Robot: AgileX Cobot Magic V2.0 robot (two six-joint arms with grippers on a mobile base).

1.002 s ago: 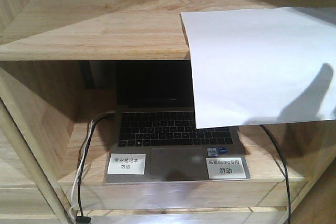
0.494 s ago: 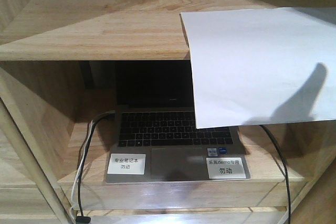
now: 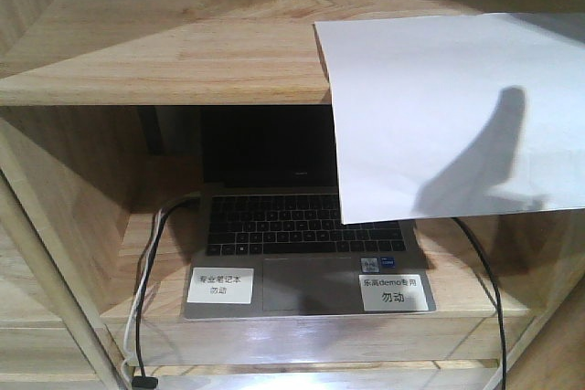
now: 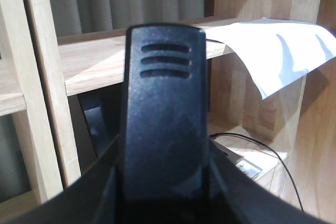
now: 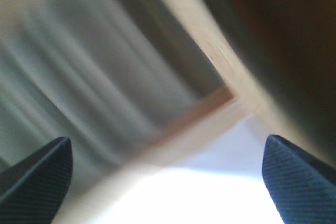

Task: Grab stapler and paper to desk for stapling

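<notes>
The paper (image 3: 430,107) lies on the upper shelf (image 3: 164,52) at the upper right of the front view, its long axis running left to right. Its near edge overhangs the shelf lip and covers the right side of the laptop (image 3: 292,235) below. The sheet is plain white with a dark shadow across it, and bare shelf lies open to its left. The right claw (image 5: 168,182) stands wide apart over the blurred sheet; the left claw (image 4: 163,129) shows only one black slotted block, its fingers shut together.

The paper (image 3: 448,107) ahead of me is a blank white sheet lying on the right end of the upper shelf (image 3: 164,52). Its front part overhangs the edge, sagging slightly, and a dark shadow crosses it.
</notes>
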